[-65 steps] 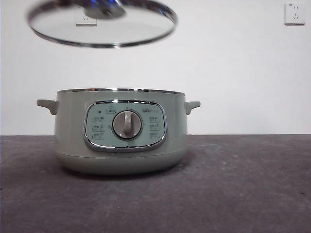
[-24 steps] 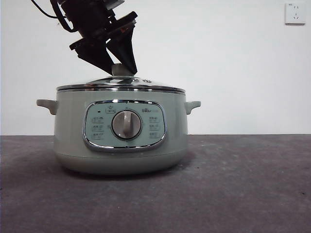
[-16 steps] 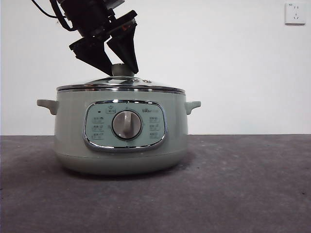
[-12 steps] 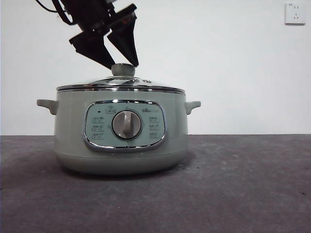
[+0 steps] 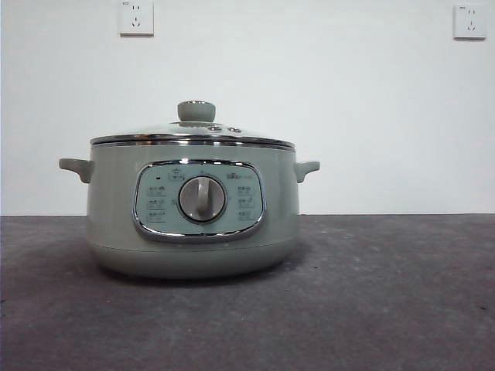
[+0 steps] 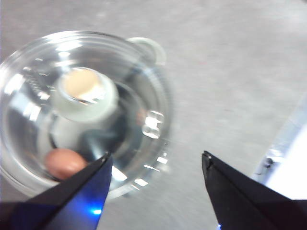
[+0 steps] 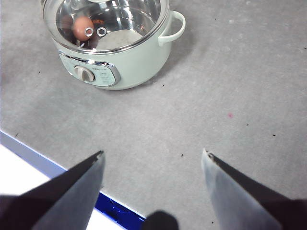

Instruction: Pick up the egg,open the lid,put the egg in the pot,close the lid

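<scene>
The sage-green pot (image 5: 193, 209) stands on the grey table with the glass lid (image 5: 193, 131) closed on it; the lid's green knob (image 5: 196, 110) points up. The brown egg (image 7: 82, 25) lies inside the pot, seen through the glass; it also shows in the left wrist view (image 6: 64, 163). My left gripper (image 6: 156, 160) is open and empty, above the lid (image 6: 86, 105) and apart from the knob (image 6: 84, 93). My right gripper (image 7: 151, 155) is open and empty, high over the table, well away from the pot (image 7: 115, 52). Neither gripper shows in the front view.
Two wall sockets (image 5: 136, 17) sit high on the white wall behind. The table's edge with a blue strip (image 7: 72, 184) runs below the right gripper. Bare grey table (image 5: 387, 294) lies to the pot's right.
The left gripper set the lid on the pot, let go of the knob, moved away and left the front view. The lid stays closed on the pot.
</scene>
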Robot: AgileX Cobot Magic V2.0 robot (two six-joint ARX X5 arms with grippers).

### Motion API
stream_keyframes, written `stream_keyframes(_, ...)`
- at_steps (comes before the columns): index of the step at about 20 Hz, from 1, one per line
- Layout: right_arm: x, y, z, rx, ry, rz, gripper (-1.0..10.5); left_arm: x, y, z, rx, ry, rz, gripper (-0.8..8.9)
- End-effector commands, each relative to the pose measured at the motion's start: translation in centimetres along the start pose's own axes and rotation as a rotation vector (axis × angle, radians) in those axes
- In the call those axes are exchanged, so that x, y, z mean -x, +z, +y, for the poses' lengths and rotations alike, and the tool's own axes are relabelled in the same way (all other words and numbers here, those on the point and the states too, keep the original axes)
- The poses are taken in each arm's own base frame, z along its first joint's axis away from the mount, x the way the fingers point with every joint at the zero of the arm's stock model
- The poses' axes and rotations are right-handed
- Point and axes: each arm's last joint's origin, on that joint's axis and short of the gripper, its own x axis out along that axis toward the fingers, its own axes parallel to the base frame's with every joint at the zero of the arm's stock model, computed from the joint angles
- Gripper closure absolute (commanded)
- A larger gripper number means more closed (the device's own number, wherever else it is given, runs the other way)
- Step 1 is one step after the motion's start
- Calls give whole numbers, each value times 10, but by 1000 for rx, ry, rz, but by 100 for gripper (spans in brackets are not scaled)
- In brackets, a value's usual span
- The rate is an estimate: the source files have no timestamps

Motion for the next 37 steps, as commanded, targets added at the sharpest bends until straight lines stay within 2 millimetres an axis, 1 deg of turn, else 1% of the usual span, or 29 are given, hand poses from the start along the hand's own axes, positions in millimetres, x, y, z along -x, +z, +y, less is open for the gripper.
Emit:
stream_keyframes(1,-2,-1,0,-3,3,5,603,16,-6,-6,21,-17,-13,499)
stream_keyframes(4,-2,-1,0,-4,3,5,604,31,-14,-13,22,-16,-13,500)
stream_keyframes(6,-2,-1,0,-4,3,6,606,35,-17,-15,24,-17,-6,504)
stream_keyframes(7,-2,-1,0,-4,2,10,648,35,-18,-15,29,-18,5,518)
stream_keyframes(9,-2,-3,0,-3,0,29,890,35,-21,-15,35,-20,28,726)
stream_keyframes(10,-2,-4,0,-2,0,36,967,35,-21,-15,35,-20,30,837)
stream_keyframes(11,-2,-4,0,-2,0,37,958,35,-21,-15,34,-20,29,821)
stream_keyframes(27,-2,-3,0,-19,-2,34,945,35,-20,-15,33,-19,25,818)
stream_keyframes(32,-2,-3,0,-19,-2,34,945,35,-18,-14,0,-6,-2,818)
stream_keyframes(34,-2,-3,0,-19,-2,34,945,35,-12,-13,-18,1,-57,818)
stream_keyframes(37,-2,-3,0,-19,-2,34,945,41,2,-8,-63,41,-210,817)
